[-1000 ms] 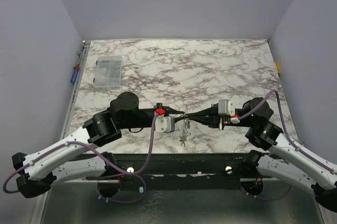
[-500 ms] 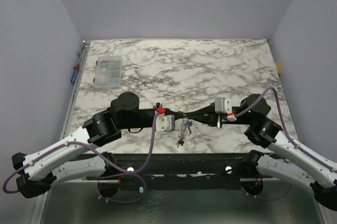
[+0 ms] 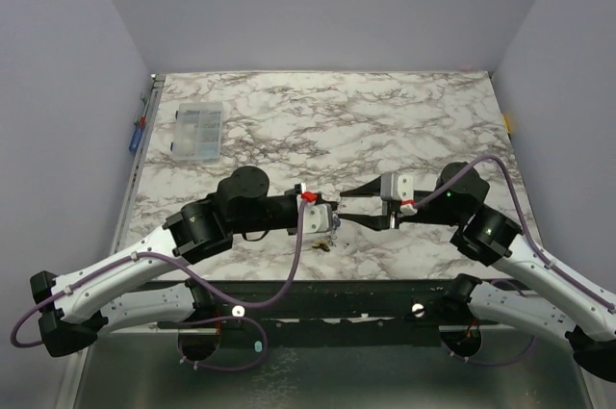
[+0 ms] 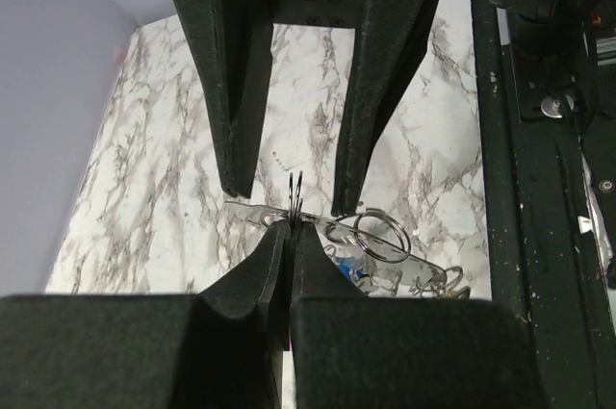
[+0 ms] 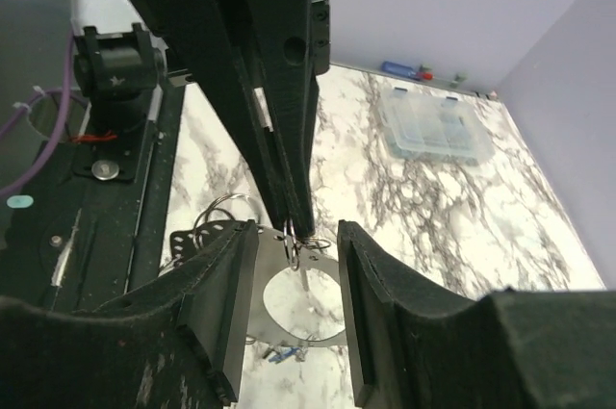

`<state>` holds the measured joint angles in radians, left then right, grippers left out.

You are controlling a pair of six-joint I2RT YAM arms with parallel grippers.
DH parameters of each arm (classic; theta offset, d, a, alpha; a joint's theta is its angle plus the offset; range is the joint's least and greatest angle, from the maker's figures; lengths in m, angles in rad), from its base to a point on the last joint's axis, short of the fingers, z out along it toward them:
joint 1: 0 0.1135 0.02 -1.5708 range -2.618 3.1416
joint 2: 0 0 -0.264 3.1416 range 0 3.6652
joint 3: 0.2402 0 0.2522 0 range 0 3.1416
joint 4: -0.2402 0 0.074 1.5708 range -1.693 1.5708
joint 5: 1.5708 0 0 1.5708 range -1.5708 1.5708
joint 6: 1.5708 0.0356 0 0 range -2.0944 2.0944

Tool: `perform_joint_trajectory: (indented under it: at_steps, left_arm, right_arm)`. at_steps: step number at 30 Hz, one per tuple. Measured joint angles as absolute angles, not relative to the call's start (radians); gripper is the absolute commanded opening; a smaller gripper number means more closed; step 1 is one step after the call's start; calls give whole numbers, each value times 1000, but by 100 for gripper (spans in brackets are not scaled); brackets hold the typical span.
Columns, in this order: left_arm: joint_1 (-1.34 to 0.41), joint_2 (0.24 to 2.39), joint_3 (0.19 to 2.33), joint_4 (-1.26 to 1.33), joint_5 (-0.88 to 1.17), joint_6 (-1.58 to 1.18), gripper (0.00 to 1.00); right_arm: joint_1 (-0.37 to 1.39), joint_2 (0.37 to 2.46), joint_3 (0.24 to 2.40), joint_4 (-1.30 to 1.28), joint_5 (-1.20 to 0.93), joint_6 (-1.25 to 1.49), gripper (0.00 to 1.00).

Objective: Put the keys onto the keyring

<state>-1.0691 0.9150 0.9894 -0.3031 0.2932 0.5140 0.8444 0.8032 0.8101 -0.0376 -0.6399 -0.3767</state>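
Note:
My left gripper (image 4: 291, 228) is shut on a small double-wire split ring (image 4: 295, 195). That ring links to the keyring (image 4: 418, 259), a flat pale silvery loop hanging below it. In the right wrist view the keyring (image 5: 320, 261) spans about a gripper's width. A blue-headed key (image 5: 289, 355) hangs at its lower edge, and keys (image 4: 361, 274) also show in the left wrist view. My right gripper (image 5: 296, 265) is open, with one finger on each side of the split ring and touching nothing. In the top view the left gripper (image 3: 334, 219) and the right gripper (image 3: 348, 207) meet near the table's front edge, with keys (image 3: 323, 244) just below them.
A clear compartment box (image 3: 196, 130) sits at the back left of the marble table (image 3: 385, 130), and it also shows in the right wrist view (image 5: 433, 125). The black front rail (image 3: 318, 308) and the arm bases lie just below the grippers. A second loose ring (image 4: 380, 236) hangs on the keyring.
My right gripper has opened and shifted left around the ring. My left arm has reached further right. The bunch of keys hangs lower, still well above the table.

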Motion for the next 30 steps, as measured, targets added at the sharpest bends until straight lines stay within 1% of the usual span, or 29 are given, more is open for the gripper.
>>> perform_joint_trajectory:
  at_steps: [6,11,16,19,26,30]
  left_arm:
    - [-1069,942,990,-319,276,521,0]
    - [-1069,971,991,-333,266,526,0]
    - [-1069,984,991,-339,260,531,0]
    - [-1069,989,992,-339,257,532,0]
    - [-1069,1004,997,-339,257,532,0]
    - [-1069,1006,1002,-340,254,532,0]
  right_arm:
    - [846,833,928,-236,-541,-446,48]
    - [846,865,1003,-386,-497,-491,49]
    - [846,889,1020,-488,-485,-525,49]
    - [846,892,1020,-522,-485,-535,48]
    - [847,896,1020,-517,-490,-550,42]
    - [850,909,1020,-517,-495,-558,41]
